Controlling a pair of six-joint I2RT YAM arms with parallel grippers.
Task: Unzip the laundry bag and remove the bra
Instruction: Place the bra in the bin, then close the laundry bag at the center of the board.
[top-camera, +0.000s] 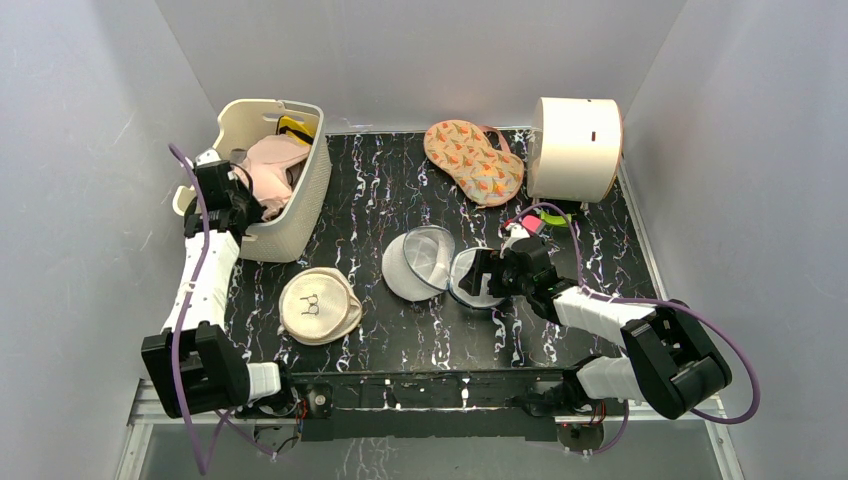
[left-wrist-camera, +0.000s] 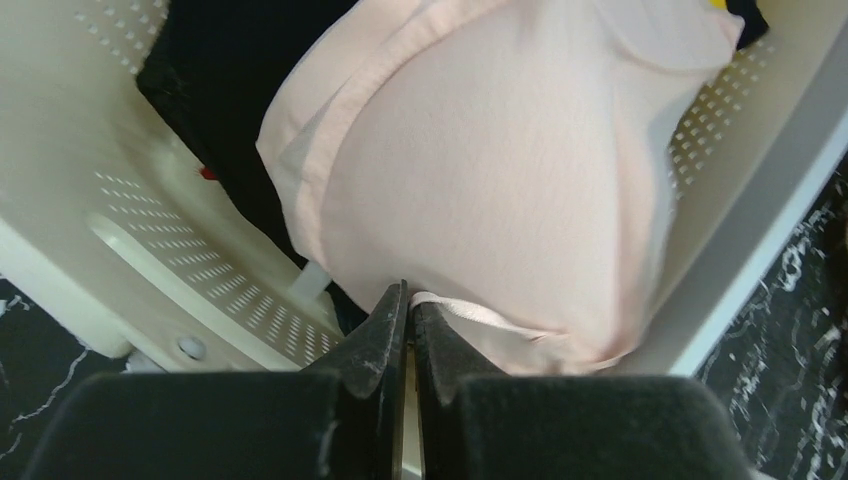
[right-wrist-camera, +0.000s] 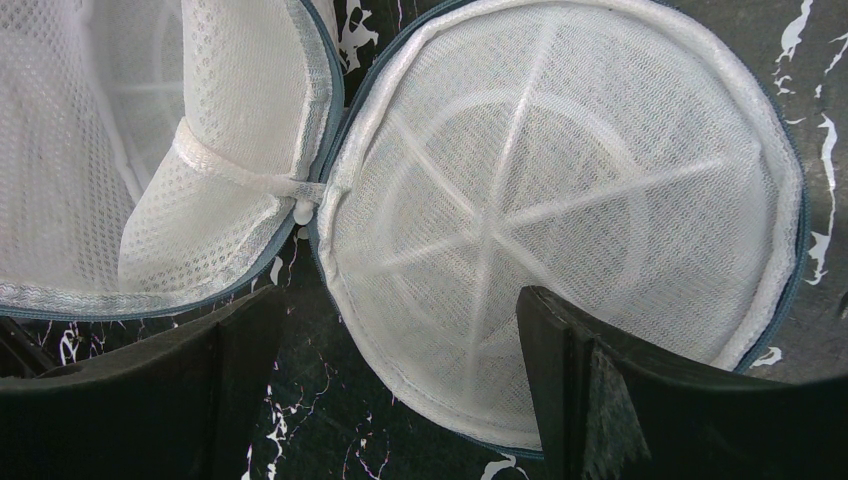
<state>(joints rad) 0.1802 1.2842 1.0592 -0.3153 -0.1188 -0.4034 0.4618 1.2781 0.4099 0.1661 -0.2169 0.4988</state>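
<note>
Snag risk: bra strap lies at shut left gripper's tips, basket at 10 o'clock, and could be dragged out. Right gripper is held wide over laundry bag.

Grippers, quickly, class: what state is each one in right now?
Left gripper: shut, pinching the bra by its strap.
Right gripper: open, empty, above the laundry bag.

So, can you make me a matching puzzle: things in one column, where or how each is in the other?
1. round white mesh laundry bag
2. pinkish-beige padded bra
3. round beige pouch with bra drawing
4. right gripper

A. inside the cream basket
B. jaws wide over a mesh half
C. unzipped, halves spread
D. flat on the black table near the basket

Pairs: 1-C, 2-A, 3-D, 4-B
</note>
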